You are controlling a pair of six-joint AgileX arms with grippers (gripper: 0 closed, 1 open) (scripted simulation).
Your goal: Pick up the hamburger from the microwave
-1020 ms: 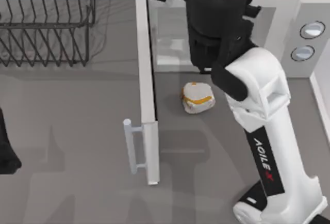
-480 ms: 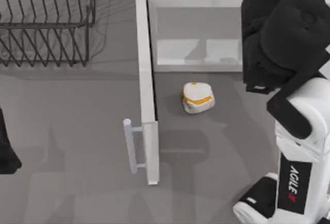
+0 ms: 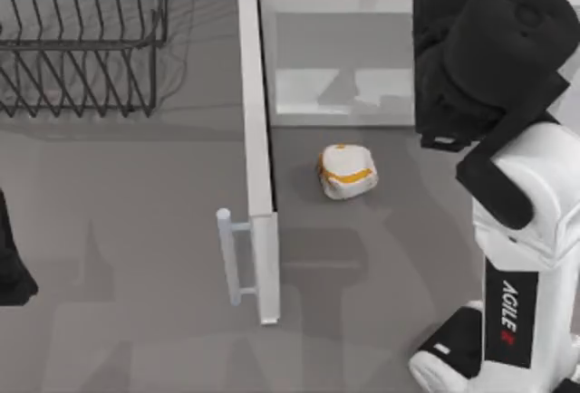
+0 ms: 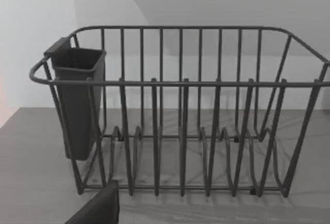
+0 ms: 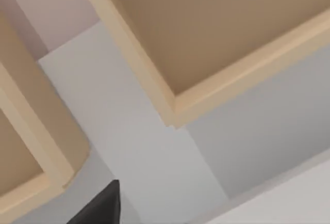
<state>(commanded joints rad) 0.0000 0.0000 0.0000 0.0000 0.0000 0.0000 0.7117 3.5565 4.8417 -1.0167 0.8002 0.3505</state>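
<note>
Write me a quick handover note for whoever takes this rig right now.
Right arm: raised over the microwave's right side, nothing seen held.
Left arm: parked at the table's left edge, facing the wire rack.
Hamburger: on the table in front of the microwave, just right of its open door, apart from both arms.
Done: door open.
Left: reach down, grasp the hamburger, lift it.

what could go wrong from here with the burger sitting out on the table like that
The hamburger lies on the table in front of the microwave, close beside its open door. The right arm is raised near the microwave's right side, its wrist camera aimed upward, so it must reorient before reaching. Swinging down could clip the microwave, and a sideways nudge might push the hamburger against the door.
</note>
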